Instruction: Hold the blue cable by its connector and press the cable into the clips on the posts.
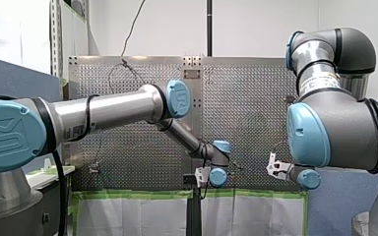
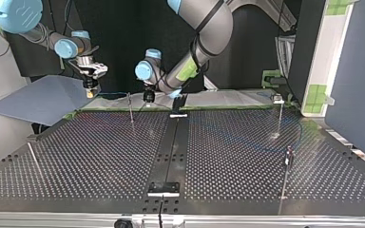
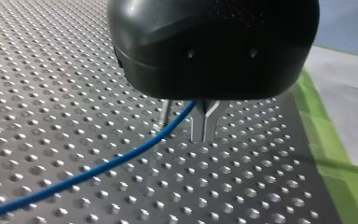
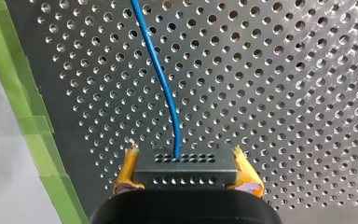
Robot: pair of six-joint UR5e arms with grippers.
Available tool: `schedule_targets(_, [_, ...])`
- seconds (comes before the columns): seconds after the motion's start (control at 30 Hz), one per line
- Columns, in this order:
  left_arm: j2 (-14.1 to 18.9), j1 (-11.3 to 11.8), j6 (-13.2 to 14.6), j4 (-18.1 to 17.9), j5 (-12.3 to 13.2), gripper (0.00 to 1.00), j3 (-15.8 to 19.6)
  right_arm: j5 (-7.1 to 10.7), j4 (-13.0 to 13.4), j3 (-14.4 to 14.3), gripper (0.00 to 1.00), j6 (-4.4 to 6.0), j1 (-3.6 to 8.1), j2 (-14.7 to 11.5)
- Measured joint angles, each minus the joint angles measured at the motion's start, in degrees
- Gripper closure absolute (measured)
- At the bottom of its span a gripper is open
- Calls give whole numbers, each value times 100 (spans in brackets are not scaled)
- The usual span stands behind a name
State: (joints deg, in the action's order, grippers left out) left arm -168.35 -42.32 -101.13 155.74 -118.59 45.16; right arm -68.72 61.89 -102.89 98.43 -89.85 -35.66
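Thin blue cable (image 4: 163, 79) is running out of the black rectangular connector (image 4: 186, 175) with rows of small holes and away over the perforated metal table (image 4: 284, 93). My right gripper (image 4: 184, 156) is clamping that connector, one yellow pad (image 4: 129, 170) pressing on each short end. The connector is hanging above the table, near the strip of green tape (image 4: 9, 70) along the table's edge.

In the top view the cable is stretching roughly level from my right gripper at the left across to my left gripper (image 2: 148, 97) near the middle, both at the far edge of the table. It is passing by the top of a thin upright metal post (image 2: 130, 108); whether it is sitting in a clip there I cannot tell.

In the left wrist view my left gripper's metal fingers (image 3: 200, 126) are pointing down at the table with tips together. The cable is coming up to the fork where they spread under the black body; whether it is pinched there I cannot tell. A thin post is standing just beside those fingers, behind the cable.
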Motion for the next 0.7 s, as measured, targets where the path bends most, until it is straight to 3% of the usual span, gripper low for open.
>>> schedule_targets(0.17, [-164,34,-38,195,31,100,-270,3,-29,78,100,34,-6,19])
schedule_targets(0.33, [-189,67,-71,235,37,100,-495,10,-135,341,100,60,-14,118])
schedule_targets(0.53, [-190,93,-80,224,10,100,-571,33,-402,654,100,-19,-36,229])
schedule_targets(0.7, [-190,105,-84,223,-1,100,-584,91,-595,911,100,5,-43,266])
